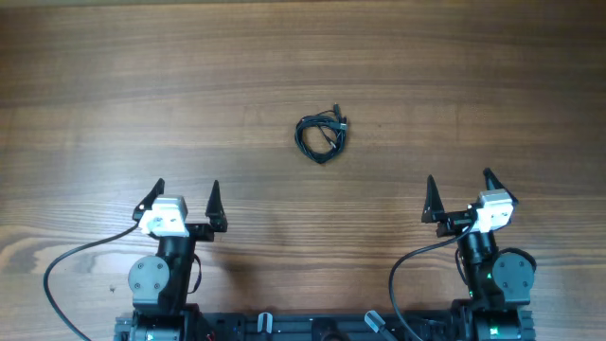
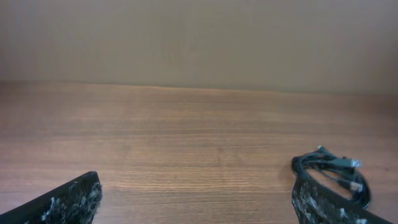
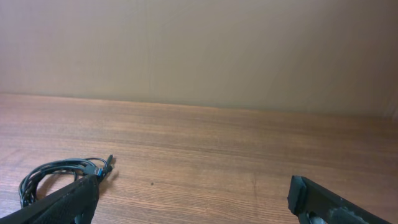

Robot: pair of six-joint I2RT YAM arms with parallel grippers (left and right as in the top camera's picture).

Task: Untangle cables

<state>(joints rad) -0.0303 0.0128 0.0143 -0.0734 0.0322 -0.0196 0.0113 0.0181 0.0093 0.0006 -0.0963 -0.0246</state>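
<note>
Wooden tabletop (image 1: 95, 76) | coiled thin black cables (image 1: 322, 137) | left gripper (image 1: 187, 189), right gripper (image 1: 459, 180) released | risk: grabbing whole coil (tightens tangle)

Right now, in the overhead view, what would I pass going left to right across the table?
left pincer, open → cables, bundled in a small coil farther out on the table → right pincer, open
</note>
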